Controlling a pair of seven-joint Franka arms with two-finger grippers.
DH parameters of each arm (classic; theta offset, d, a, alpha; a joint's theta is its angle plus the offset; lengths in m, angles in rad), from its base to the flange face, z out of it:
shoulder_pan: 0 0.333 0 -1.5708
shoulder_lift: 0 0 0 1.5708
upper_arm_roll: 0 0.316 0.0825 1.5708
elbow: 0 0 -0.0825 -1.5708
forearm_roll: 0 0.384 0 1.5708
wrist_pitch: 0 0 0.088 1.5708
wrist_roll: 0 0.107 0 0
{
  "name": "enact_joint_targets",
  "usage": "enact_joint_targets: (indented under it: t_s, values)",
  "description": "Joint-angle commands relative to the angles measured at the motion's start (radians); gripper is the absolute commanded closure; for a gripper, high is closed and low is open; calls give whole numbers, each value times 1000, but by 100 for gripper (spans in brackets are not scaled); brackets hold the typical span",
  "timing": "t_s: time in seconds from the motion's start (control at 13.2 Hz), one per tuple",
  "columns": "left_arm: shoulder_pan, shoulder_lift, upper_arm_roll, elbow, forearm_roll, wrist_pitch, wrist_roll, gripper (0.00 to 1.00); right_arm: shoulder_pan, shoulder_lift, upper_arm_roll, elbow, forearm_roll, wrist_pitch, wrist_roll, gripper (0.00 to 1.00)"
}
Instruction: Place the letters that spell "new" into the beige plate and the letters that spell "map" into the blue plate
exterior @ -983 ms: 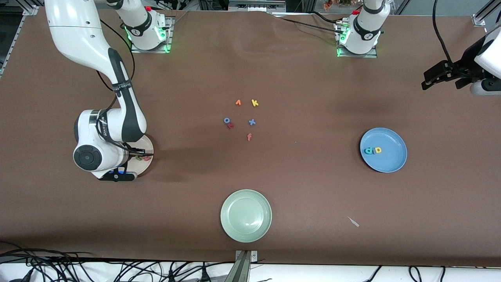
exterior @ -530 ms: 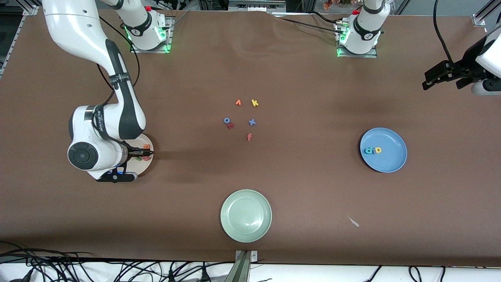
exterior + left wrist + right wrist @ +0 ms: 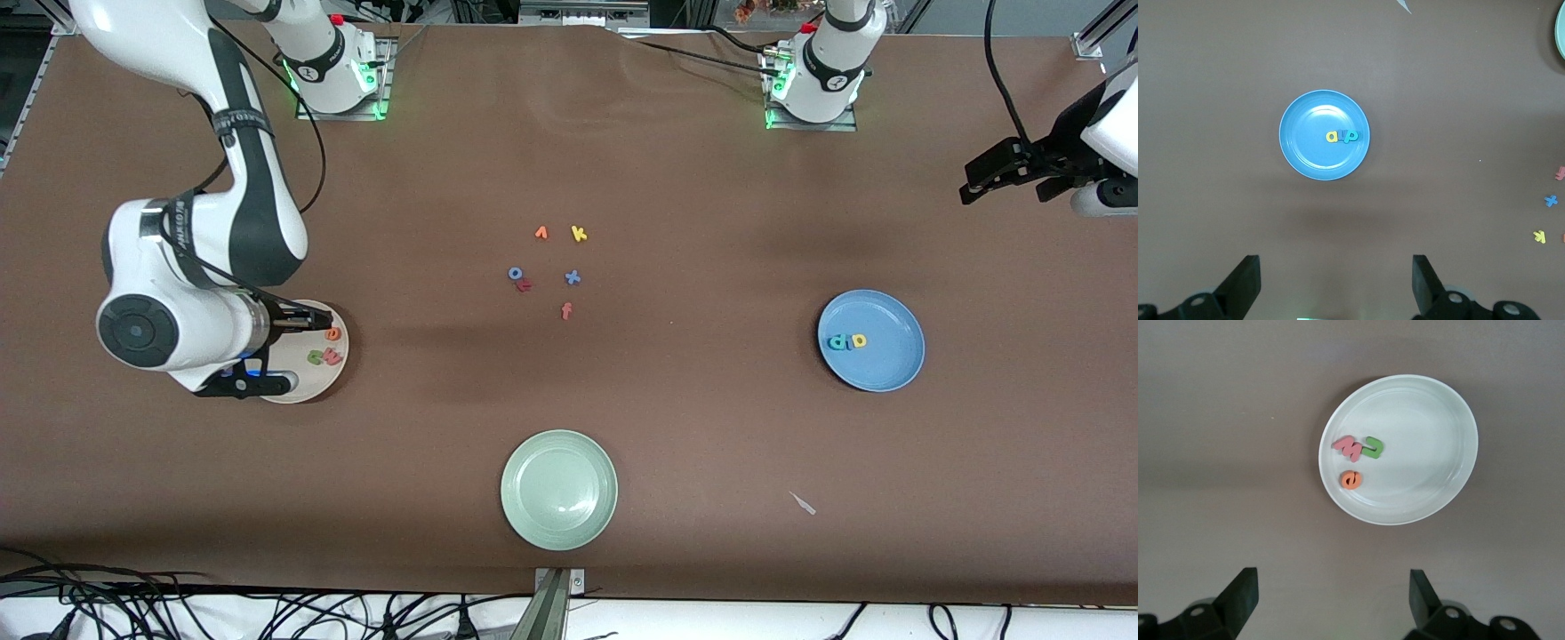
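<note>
The right end effector, fingers apart, hangs over the beige plate, where "new" lies complete; the left end effector waits with fingers apart.

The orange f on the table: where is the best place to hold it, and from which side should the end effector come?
Probably across the long stem of the f, coming straight down from above. It lies flat on the table, so no side offers an edge to get under. It sits apart from the x and the other loose letters, which leaves room on both sides of the stem.
</note>
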Motion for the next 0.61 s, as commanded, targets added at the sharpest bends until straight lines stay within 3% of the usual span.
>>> enact_joint_targets:
  t_s: [0.0, 0.23, 0.38, 0.53]
  values:
    - [4, 8, 4, 24, -10, -15, -5, 0, -6, -35, 7, -1, 54, -17, -23, 0]
    - [5, 8, 4, 22, -10, -15, -5, 0, -35, -104, 47, -34, 63, -11, -78, 0]
    - [8, 8, 4, 22, -10, -15, -5, 0, -104, -191, 120, -97, 54, 24, -99, 0]
    - [13, 8, 4, 22, -10, -15, -3, 0, -130, -296, 130, -183, 50, 58, -95, 0]
